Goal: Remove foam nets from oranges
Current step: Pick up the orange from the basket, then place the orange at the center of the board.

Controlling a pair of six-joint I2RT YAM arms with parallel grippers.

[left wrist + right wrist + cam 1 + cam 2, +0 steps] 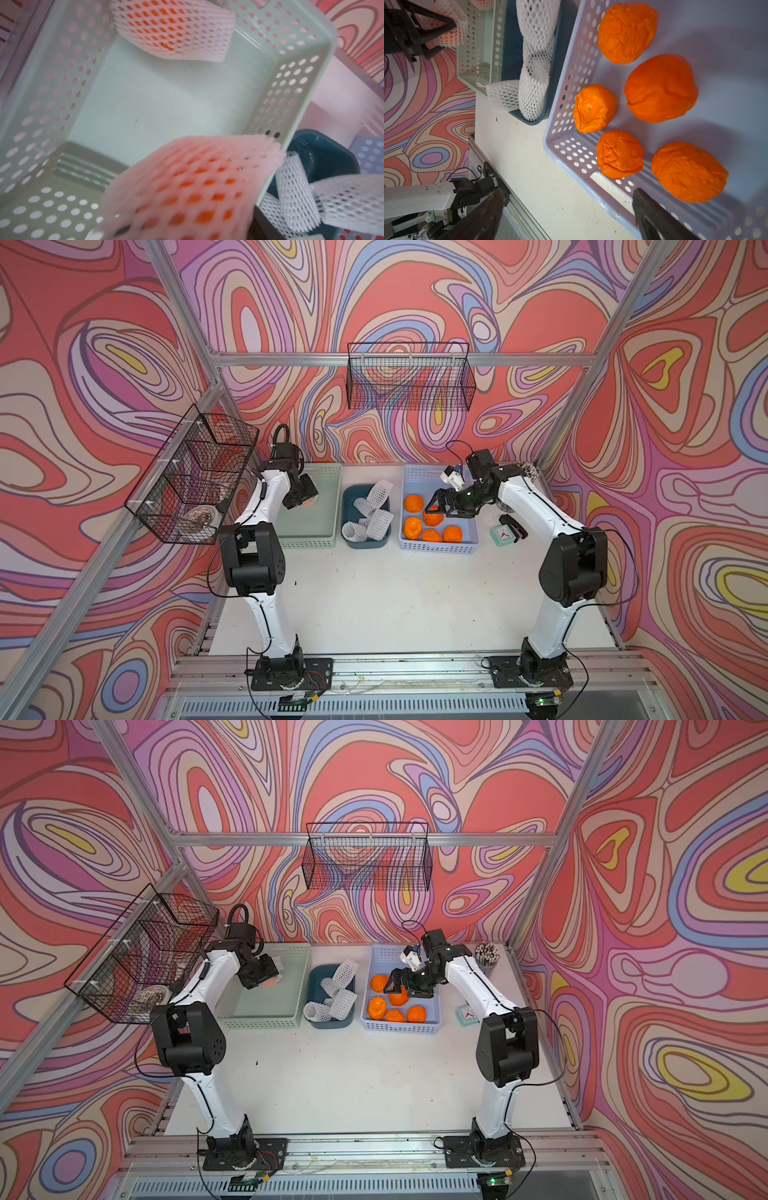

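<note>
My left gripper hangs over the pale green basket, shut on an orange in a white foam net; the net hides the fingers in the left wrist view. A second netted orange lies in that basket by its wall. Several empty foam nets are piled in the dark teal bin. Several bare oranges lie in the lavender basket. My right gripper hovers open over them, with nothing between its fingers.
A black wire basket hangs on the back wall and another on the left frame. A small teal clock, a black object and a cup of pencils stand right of the lavender basket.
</note>
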